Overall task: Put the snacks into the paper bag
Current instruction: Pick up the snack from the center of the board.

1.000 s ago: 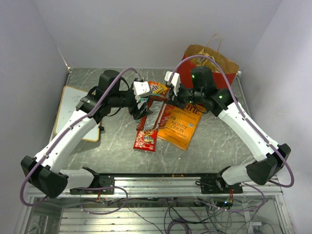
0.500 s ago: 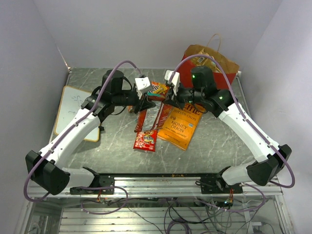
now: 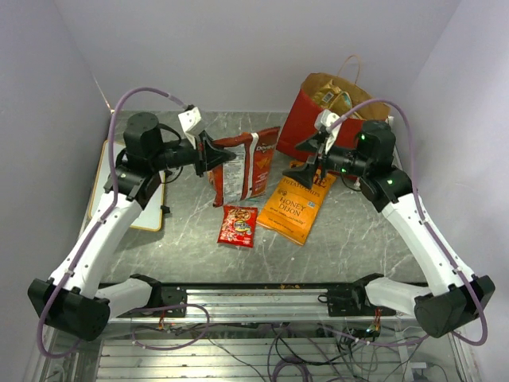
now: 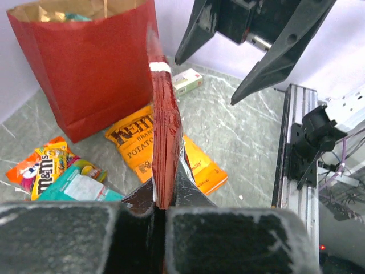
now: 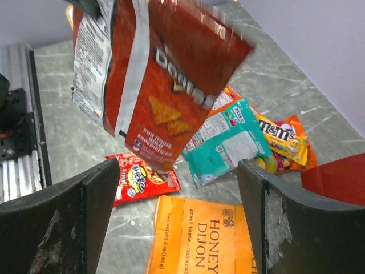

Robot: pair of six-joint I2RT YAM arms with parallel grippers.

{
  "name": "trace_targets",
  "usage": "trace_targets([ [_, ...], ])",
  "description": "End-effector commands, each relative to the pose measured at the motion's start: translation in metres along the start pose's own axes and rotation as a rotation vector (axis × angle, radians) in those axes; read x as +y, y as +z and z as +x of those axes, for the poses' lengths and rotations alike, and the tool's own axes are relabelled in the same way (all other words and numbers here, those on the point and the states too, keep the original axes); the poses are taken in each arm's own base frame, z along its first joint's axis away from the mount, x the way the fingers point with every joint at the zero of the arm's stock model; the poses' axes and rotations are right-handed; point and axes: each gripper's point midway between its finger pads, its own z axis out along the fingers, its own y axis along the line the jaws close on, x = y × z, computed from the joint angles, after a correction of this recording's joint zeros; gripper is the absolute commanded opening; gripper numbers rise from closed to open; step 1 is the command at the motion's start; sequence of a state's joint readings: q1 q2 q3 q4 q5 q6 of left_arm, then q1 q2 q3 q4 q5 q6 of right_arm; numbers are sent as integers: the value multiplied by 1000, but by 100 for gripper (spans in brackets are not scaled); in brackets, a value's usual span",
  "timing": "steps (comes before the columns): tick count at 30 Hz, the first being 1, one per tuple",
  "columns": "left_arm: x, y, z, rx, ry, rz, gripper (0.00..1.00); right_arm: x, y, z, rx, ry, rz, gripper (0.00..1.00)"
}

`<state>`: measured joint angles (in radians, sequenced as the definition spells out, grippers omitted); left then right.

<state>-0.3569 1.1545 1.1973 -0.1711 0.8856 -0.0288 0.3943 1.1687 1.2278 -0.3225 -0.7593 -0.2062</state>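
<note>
Shifted since a second ago: large red crinkly Doritos bag point(image 3: 242, 163), now off the tabletop near centre, hanging from the left gripper point(image 3: 213, 153), which is pinched shut on its edge with the elbow bent and the wrist pointing to 3 o'clock. Right gripper point(image 3: 312, 163), jaws wide and empty, has drawn back toward 3 o'clock over the flat orange Kettle chip bag point(image 3: 296, 208). Tall red paper carrier bag point(image 3: 314, 119) stands upright at 1 o'clock.

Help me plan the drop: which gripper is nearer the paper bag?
Right. The right gripper hangs open just in front of the paper bag, above the orange chip bag. The left gripper, shut on the Doritos bag, is farther away, further left in the top view.
</note>
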Motion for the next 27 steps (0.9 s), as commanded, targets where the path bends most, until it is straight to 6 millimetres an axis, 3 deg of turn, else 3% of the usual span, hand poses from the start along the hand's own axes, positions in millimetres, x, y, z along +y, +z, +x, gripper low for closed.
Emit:
trace_targets([
  [1,-20,-13,-47,-98,60,52,7,11,-1,-17,-131,40,-76,85],
  [4,-26,-16,-59,-105,82,73,7,5,7,-16,-145,66,-82,85],
  [11,-35,-20,-102,-177,134,92,7,17,21,-28,-301,165,-225,85],
  [12,-37,-20,-106,-186,132,99,7,18,23,-22,-310,180,-234,85],
  [27,-55,-20,-109,-219,103,218,7,48,48,-27,-376,280,-410,88],
])
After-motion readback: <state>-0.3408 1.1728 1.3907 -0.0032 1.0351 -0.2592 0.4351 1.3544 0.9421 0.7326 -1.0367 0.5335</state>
